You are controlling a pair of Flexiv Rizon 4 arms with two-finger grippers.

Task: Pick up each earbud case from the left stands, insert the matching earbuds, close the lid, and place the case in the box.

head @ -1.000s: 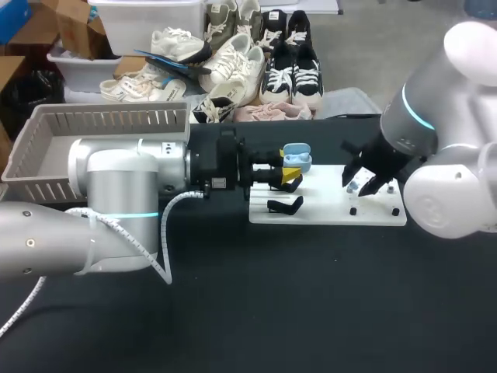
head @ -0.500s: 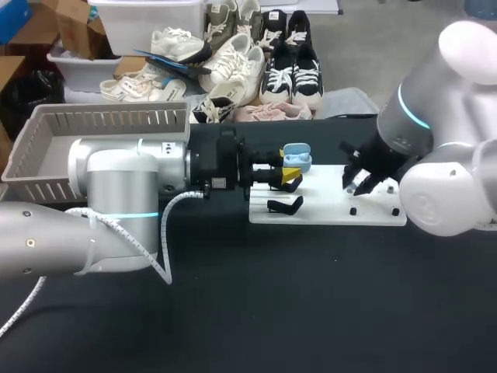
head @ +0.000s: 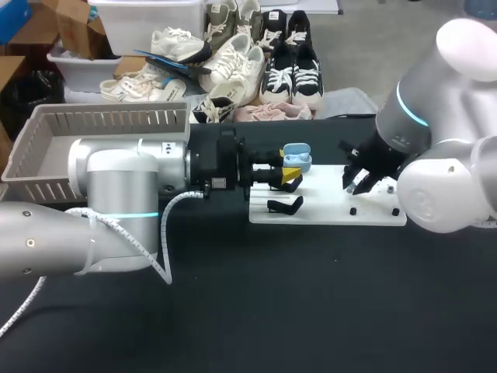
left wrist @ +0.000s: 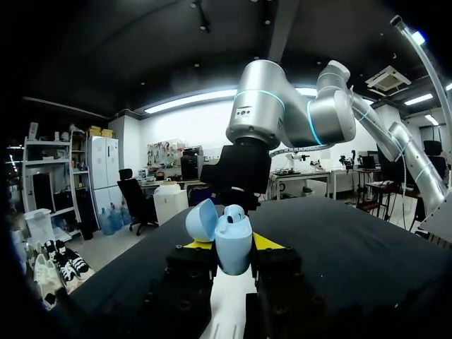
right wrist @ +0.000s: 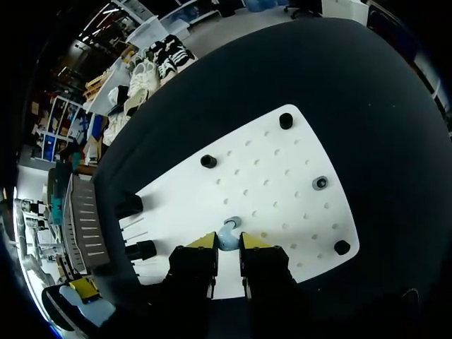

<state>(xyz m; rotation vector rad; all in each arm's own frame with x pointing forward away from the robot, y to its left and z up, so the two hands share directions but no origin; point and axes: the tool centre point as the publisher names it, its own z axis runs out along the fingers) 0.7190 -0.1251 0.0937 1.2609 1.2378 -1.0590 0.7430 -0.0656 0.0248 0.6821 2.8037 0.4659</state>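
Early stage. Left end effector [left wrist: 233, 258] clamped the open blue earbud case [left wrist: 231, 239], lid up, over the white board's [right wrist: 282, 183] 10 o'clock corner. Right end effector [right wrist: 227, 244] was narrow, seemingly pinching a blue earbud [right wrist: 227, 230] at the board. Insertion, lid closing and boxing remained; the box [head: 46, 148] sat at the board's 9 o'clock.

Soft even overhead light, black table [head: 311, 311] dull and dark, white board [head: 326, 211] bright, sheen on left arm [head: 116, 183], ceiling strips [left wrist: 191, 104] glaring far off.
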